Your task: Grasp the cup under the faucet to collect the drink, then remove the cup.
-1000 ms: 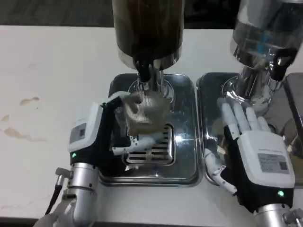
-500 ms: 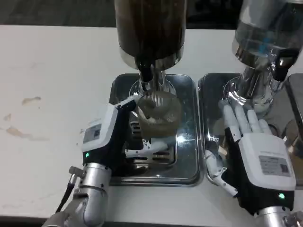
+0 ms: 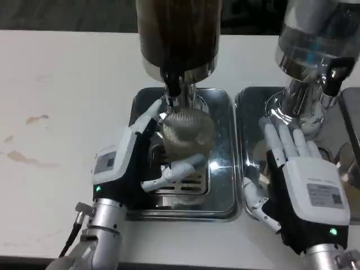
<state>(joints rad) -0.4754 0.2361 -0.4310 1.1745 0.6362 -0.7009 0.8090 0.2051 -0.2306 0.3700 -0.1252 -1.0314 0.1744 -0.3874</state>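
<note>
On two trays [image 3: 225,211], one cup [image 3: 188,135], two dispensers [image 3: 179,34]

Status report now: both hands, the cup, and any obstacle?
Left hand releases the cup under the dark dispenser's faucet. Right hand open, flat over the right tray. Nothing in the way.

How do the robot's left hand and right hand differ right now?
The left hand releases the ribbed cup under the dark dispenser's faucet; the right hand holds nothing. The left hand's fingers are opening around the cup; the right hand's are spread over the right tray. Both have white backs.
</note>
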